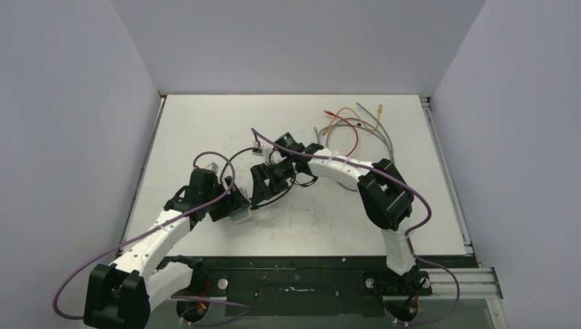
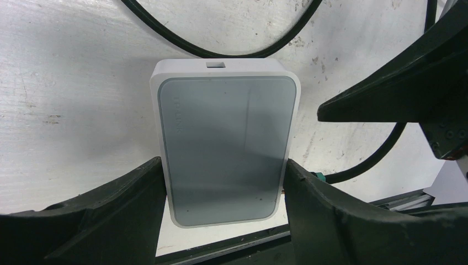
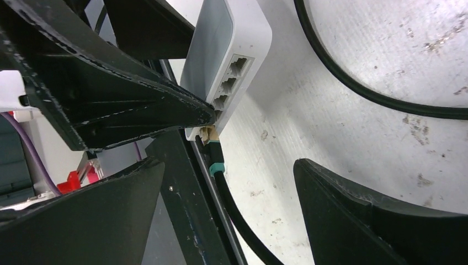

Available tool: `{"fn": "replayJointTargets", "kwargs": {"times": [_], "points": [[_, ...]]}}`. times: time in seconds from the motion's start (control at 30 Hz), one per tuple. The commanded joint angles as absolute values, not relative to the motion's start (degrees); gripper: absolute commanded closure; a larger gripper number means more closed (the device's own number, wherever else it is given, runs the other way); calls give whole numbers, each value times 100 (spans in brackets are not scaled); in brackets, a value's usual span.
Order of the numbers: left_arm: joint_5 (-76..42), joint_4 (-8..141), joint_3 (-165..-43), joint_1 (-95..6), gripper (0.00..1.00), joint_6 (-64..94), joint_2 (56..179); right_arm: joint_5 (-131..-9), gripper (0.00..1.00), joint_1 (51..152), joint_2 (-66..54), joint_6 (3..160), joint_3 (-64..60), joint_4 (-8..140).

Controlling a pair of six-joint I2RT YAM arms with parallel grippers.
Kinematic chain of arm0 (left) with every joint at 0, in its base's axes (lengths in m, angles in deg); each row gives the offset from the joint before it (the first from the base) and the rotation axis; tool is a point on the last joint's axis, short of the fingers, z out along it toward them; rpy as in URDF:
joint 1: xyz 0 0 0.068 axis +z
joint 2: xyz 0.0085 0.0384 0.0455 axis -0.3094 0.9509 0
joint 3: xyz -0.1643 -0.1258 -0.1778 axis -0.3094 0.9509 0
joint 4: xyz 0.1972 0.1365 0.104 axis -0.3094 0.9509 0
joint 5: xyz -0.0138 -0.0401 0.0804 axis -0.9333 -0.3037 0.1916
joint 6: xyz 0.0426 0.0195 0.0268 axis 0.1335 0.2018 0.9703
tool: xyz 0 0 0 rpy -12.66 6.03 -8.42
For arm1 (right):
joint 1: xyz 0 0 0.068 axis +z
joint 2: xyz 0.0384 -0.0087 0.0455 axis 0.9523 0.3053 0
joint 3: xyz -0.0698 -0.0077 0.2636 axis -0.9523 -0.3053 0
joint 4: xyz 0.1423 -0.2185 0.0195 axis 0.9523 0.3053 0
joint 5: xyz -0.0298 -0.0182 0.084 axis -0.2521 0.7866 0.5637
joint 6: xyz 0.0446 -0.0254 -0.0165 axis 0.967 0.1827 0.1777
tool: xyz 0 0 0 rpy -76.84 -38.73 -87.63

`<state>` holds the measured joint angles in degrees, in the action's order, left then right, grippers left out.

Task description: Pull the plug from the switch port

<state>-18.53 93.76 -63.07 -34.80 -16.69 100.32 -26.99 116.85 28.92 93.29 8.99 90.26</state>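
The switch is a flat pale grey-blue box held above the white table near its front edge. My left gripper is shut on it, one finger pressed on each long side. In the right wrist view the switch shows its row of sockets. A black plug with a teal band sits in the end socket, and its black cable runs toward the camera. My right gripper is open, its fingers either side of that cable just behind the plug, touching nothing. From above, the left gripper and right gripper are close together.
Loose red, orange and grey cables lie at the back right. A small black device is part of the right arm. The black front rail runs a little way in front of the switch. Loops of black cable lie around the switch.
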Motion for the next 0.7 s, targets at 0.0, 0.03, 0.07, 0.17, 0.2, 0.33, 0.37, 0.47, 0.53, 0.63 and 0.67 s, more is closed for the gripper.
{"fn": "replayJointTargets", "kwargs": {"times": [0.0,0.03,0.07,0.17,0.2,0.33,0.37,0.47,0.53,0.63,0.67], "points": [[-1961,9043,-6620,-3437,100,-1716,9985,-2353,11,11772,2987,9340,1122,8901],[-1964,9040,-6619,-3442,100,-1715,9976,-2300,12,11774,3011,9352,1117,8880],[-1969,9038,-6615,-3440,100,-1715,9980,-2245,14,11777,3029,9369,1113,8856],[-1964,9042,-6602,-3438,100,-1715,9972,-2076,18,11786,3077,9454,1090,8751],[-1964,9042,-6602,-3437,100,-1716,9972,-2028,19,11787,3094,9484,1068,8717],[-1956,9041,-6618,-3437,100,-1716,9971,-1904,26,11802,3164,9626,1004,8550],[-1962,9043,-6619,-3437,100,-1716,9979,-1872,28,11792,3190,9676,999,8485],[-1969,9032,-6633,-3437,100,-1715,9993,-1764,32,11801,3243,9829,998,8307],[-1980,9034,-6637,-3437,100,-1715,9998,-1732,32,11798,3282,9898,1002,8245],[-1995,9034,-6620,-3437,100,-1708,9998,-1700,32,11795,3323,9913,986,8218],[-1991,9039,-6619,-3437,100,-1711,9991,-1683,32,11801,3332,9924,975,8193]]}}
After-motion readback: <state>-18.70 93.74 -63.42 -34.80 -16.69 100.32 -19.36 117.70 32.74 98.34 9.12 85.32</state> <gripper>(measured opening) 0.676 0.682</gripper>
